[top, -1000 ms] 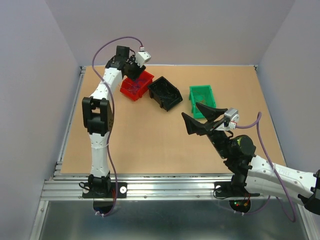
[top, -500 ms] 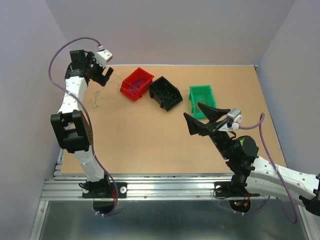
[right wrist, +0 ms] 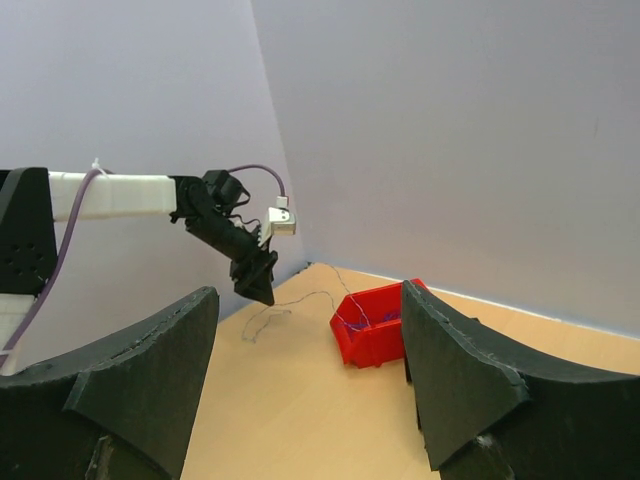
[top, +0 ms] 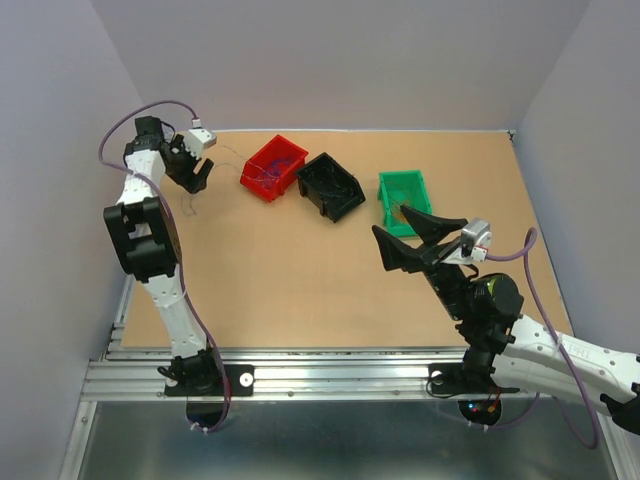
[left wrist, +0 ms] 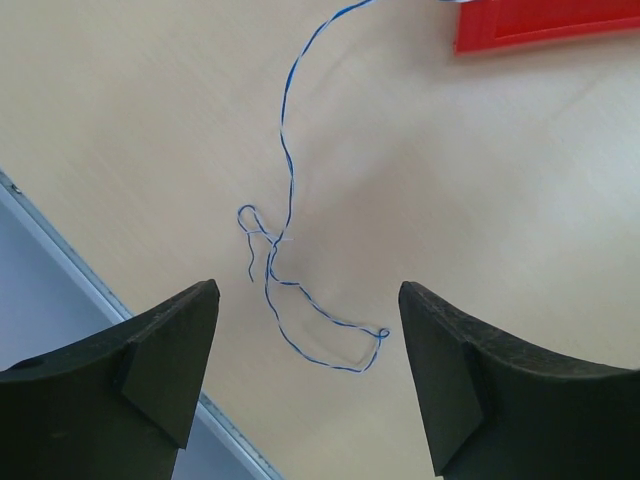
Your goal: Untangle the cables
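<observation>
**Top view.** The left pincer [top: 195, 172] is held over the far left corner of the worktop [top: 300, 280], jaws spread wide, nothing gripped. A single blue cable [top: 188, 203] is seen lying loose on the worktop just beneath it. The red bin [top: 272, 167] is set just to that pincer's right, with the tangle of cables [top: 266, 173] inside it. A black bin [top: 330, 187] and a green bin [top: 404, 178] are ranged further right. The right pincer [top: 386, 219] is raised beside the green bin, wide and empty. It is judged to be parked there so that the left arm is given room.

**Left wrist view.** The left pincer [left wrist: 305, 295] is seen wide apart. The blue cable [left wrist: 283, 170] is laid directly below and ahead of it, curled in small loops and touched by neither finger. Its far end is led off toward the corner of the red bin [left wrist: 540, 25]. It is judged to be laid here so that it is kept apart from the tangle.

**Right wrist view.** The right pincer [right wrist: 308, 295] is wide, with nothing held. Ahead of it the left pincer [right wrist: 255, 275] is seen, with the cable [right wrist: 268, 318] trailed from beneath it to the red bin [right wrist: 372, 335]. Whether that end is free of the tangle cannot be told.
</observation>
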Controlling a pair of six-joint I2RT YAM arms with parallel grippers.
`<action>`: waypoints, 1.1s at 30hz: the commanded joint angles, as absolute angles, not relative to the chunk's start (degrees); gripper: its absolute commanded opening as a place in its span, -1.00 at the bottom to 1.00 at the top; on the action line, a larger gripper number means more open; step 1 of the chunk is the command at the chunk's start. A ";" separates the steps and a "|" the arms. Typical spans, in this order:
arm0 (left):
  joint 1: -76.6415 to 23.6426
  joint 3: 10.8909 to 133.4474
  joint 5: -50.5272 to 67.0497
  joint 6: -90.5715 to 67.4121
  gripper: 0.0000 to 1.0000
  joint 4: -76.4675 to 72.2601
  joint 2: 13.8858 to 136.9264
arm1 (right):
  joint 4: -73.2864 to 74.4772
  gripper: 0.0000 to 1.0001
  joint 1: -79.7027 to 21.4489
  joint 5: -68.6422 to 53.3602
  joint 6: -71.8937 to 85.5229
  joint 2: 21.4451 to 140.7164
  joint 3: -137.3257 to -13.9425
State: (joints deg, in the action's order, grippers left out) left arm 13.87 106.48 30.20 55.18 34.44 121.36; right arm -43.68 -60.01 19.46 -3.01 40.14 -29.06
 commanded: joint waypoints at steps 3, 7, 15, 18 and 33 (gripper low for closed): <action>14.85 108.28 28.30 55.29 0.63 35.77 124.10 | -44.21 0.57 -60.12 19.34 -3.16 40.25 -27.86; 15.29 107.23 24.27 53.35 0.52 33.40 125.51 | -44.12 0.57 -60.12 19.25 -3.16 40.25 -27.86; 15.47 104.41 21.09 53.35 -0.11 32.43 126.65 | -44.12 0.57 -60.12 19.16 -2.99 40.43 -27.95; 15.47 104.85 20.83 52.74 -0.58 33.04 127.70 | -44.03 0.57 -60.12 19.16 -2.90 40.34 -27.95; 11.61 106.61 22.24 50.80 -1.00 35.86 118.83 | -44.03 0.57 -60.20 18.72 -2.46 40.43 -27.86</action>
